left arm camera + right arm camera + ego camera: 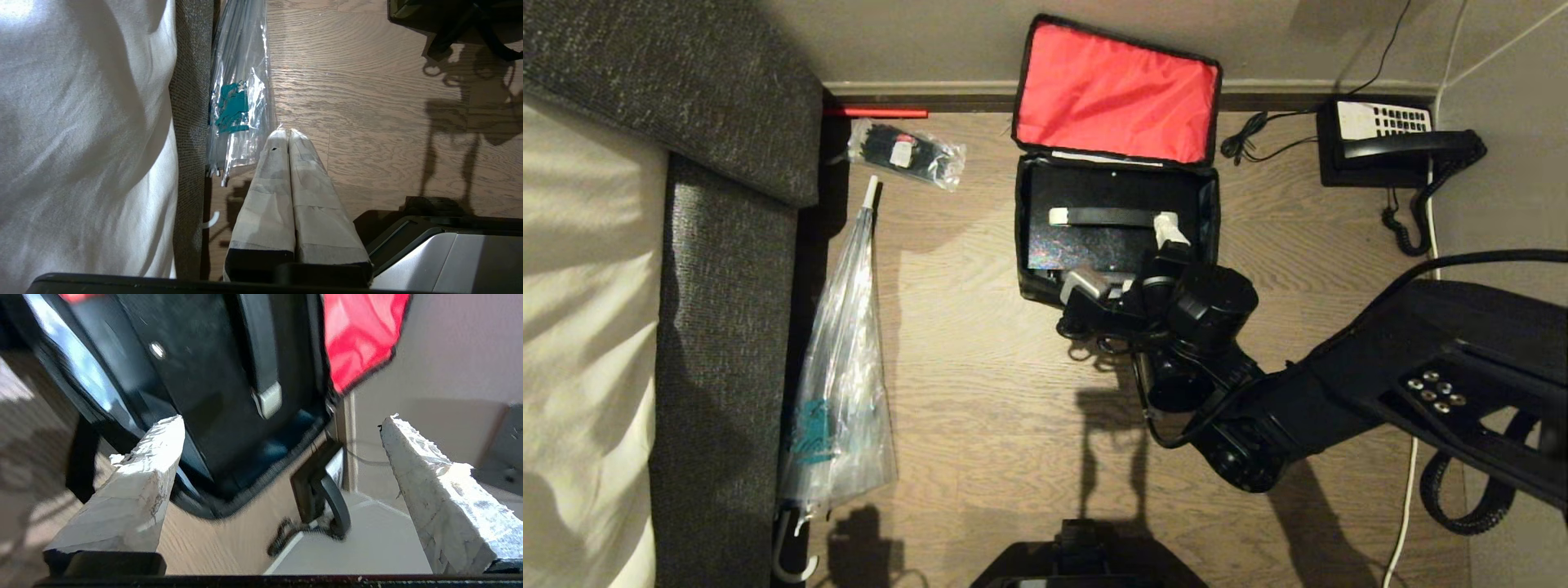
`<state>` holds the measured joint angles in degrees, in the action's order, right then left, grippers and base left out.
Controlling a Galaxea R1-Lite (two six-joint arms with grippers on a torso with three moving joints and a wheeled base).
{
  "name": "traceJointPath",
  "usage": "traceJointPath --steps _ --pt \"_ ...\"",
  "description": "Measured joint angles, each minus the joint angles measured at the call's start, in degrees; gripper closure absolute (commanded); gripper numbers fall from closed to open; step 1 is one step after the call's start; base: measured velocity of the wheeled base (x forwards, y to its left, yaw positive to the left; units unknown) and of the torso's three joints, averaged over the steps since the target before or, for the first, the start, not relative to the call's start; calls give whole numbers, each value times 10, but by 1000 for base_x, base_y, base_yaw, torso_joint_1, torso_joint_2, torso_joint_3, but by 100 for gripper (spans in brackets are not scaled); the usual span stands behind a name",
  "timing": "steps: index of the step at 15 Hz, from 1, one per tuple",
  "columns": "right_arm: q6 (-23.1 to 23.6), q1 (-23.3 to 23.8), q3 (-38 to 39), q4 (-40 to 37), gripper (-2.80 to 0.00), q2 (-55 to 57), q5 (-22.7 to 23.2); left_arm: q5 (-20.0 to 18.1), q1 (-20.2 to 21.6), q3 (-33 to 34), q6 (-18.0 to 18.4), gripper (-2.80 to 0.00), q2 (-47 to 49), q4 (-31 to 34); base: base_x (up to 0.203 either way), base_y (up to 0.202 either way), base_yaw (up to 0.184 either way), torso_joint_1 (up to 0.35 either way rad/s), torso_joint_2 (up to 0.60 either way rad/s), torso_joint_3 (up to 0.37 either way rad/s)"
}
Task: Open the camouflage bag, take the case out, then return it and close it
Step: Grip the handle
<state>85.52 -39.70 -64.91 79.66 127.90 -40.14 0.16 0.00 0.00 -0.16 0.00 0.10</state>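
The camouflage bag (1023, 245) lies on the wooden floor by the wall, its red inner lid (1115, 90) folded back and up. Inside it rests the flat black case (1086, 245), its strap handle (1107, 216) facing up. My right gripper (1127, 256) hovers open over the bag's near right corner, holding nothing. From the right wrist, the gripper (282, 419) spreads wide before the case (204, 367) and the lid (359, 330). The left gripper (288, 132) is shut and empty, parked low beside the bed.
A black desk telephone (1388, 143) with a coiled cord sits right of the bag. A clear packet of black ties (903, 151) and a wrapped umbrella (841, 351) lie left, along the dark bed frame (727, 327). A white cable (1405, 506) runs down the right side.
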Motion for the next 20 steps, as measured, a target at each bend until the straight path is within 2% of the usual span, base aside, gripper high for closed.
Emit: traceJointPath --steps 2,3,4,6,9,20 --pt "16 10 -8 28 -280 18 44 0 0 0 0 0 0 0 0 0 0 0 0 0" --pt "39 14 -9 48 -280 25 63 0 0 0 0 0 0 0 0 0 0 0 0 0" --pt "66 18 -14 67 -280 32 75 0 0 0 0 0 0 0 0 0 0 0 0 0" --pt "84 21 -40 74 -280 43 84 0 0 0 0 0 0 0 0 0 0 0 0 0" --pt "117 29 -63 75 -280 59 121 0 0 0 0 0 0 0 0 0 0 0 0 0" --pt "118 49 -154 69 -280 105 139 0 0 0 0 0 0 0 0 0 0 0 0 0"
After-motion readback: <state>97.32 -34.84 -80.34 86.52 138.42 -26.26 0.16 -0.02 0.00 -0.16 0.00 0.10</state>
